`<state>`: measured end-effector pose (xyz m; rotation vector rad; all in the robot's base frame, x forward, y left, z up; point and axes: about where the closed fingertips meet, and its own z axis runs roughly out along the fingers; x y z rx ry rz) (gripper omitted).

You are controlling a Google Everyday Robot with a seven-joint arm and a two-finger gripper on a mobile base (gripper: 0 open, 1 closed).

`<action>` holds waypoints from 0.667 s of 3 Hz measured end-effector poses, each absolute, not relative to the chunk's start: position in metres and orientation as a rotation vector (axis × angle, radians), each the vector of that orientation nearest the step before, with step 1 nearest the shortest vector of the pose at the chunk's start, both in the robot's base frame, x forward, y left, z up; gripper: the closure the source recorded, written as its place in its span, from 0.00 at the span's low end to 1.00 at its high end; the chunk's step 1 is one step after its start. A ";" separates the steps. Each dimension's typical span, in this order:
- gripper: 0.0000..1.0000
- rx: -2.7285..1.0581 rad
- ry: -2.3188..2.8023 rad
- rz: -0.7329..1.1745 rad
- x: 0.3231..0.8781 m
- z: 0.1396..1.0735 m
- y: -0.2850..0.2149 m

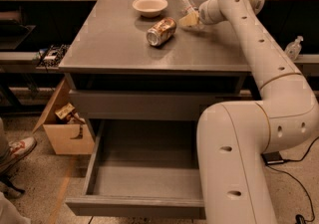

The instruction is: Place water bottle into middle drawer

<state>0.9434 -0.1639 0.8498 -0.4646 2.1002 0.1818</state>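
The water bottle [188,4], clear with ribbed sides, tilts up and to the left out of my gripper [192,19] at the back right of the cabinet top [109,44]. The gripper is closing on the bottle's lower part, just above the surface. The middle drawer [134,207] is pulled wide open at the bottom of the cabinet, and nothing shows inside it. The flat drawer front [149,104] above it is shut. My arm's large lower link covers the drawer's right side.
A gold-and-silver can [161,31] lies on its side left of the gripper. A white bowl [150,5] sits behind it. A cardboard box [65,128] stands on the floor to the cabinet's left, near a person's shoe [17,149]. A pump-top bottle [294,48] stands at the right.
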 end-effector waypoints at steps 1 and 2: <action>0.52 -0.455 2.101 0.201 0.943 0.848 -0.165; 0.74 -0.435 2.108 0.218 0.939 0.849 -0.173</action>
